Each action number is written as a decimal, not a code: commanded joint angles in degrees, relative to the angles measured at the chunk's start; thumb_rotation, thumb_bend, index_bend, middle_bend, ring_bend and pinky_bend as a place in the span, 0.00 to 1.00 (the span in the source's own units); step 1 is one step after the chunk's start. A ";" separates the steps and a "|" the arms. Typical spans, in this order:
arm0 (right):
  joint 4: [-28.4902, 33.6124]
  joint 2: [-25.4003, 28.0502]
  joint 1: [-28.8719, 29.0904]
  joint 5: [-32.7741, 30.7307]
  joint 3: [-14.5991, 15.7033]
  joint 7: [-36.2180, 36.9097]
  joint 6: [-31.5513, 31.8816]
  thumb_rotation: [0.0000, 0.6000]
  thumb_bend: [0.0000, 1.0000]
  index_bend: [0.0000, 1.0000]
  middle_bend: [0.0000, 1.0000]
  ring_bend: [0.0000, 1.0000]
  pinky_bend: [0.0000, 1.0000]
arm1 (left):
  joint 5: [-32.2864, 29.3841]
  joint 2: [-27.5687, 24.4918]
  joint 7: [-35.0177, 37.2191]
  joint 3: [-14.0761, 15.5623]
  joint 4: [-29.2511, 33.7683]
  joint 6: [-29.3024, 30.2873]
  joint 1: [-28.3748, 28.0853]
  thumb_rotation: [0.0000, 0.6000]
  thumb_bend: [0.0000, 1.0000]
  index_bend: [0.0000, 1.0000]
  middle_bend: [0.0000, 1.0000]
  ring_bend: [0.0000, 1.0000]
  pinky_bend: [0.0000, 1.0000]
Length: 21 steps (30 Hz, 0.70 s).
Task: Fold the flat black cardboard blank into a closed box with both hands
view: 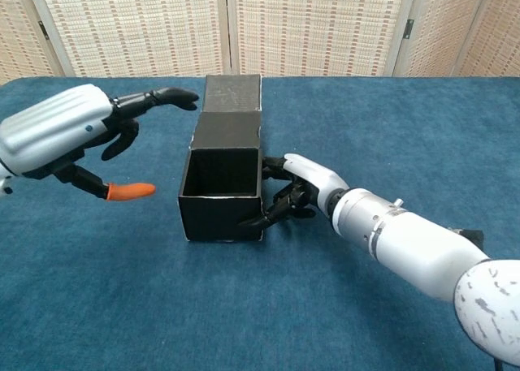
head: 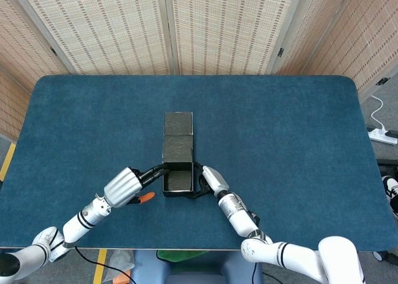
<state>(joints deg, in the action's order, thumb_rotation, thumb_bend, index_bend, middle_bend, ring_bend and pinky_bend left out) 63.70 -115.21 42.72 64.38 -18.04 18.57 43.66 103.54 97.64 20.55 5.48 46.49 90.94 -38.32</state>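
Box sits mid-table, walls up, top open, lid lying flat behind it. My right hand grips the right wall, fingers curled on the corner to brace it. My left hand is off the box, fingers spread, holding nothing, free to reach for the lid, I'd say.
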 commanded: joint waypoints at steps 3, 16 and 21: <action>-4.04 -3.13 2.04 -0.33 -0.35 0.08 -2.41 1.00 0.05 0.00 0.12 0.68 1.00 | -3.85 -4.81 7.27 -1.22 9.05 -1.83 1.74 1.00 0.26 0.10 0.24 0.79 0.93; 4.81 1.92 -2.09 4.72 3.24 2.27 1.24 1.00 0.00 0.00 0.00 0.61 1.00 | -13.04 -14.96 25.81 -1.10 27.29 -19.05 1.08 1.00 0.25 0.00 0.11 0.75 0.93; 9.62 6.60 -4.32 2.89 4.00 0.37 1.61 1.00 0.00 0.00 0.00 0.60 1.00 | -15.46 -16.27 29.23 -0.50 27.02 -28.46 -0.82 1.00 0.23 0.00 0.01 0.68 0.93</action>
<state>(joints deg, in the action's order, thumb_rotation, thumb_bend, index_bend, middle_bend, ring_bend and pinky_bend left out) 71.36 -110.56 39.48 68.09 -14.53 19.86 45.04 89.91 82.70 47.34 4.58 73.18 67.22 -37.83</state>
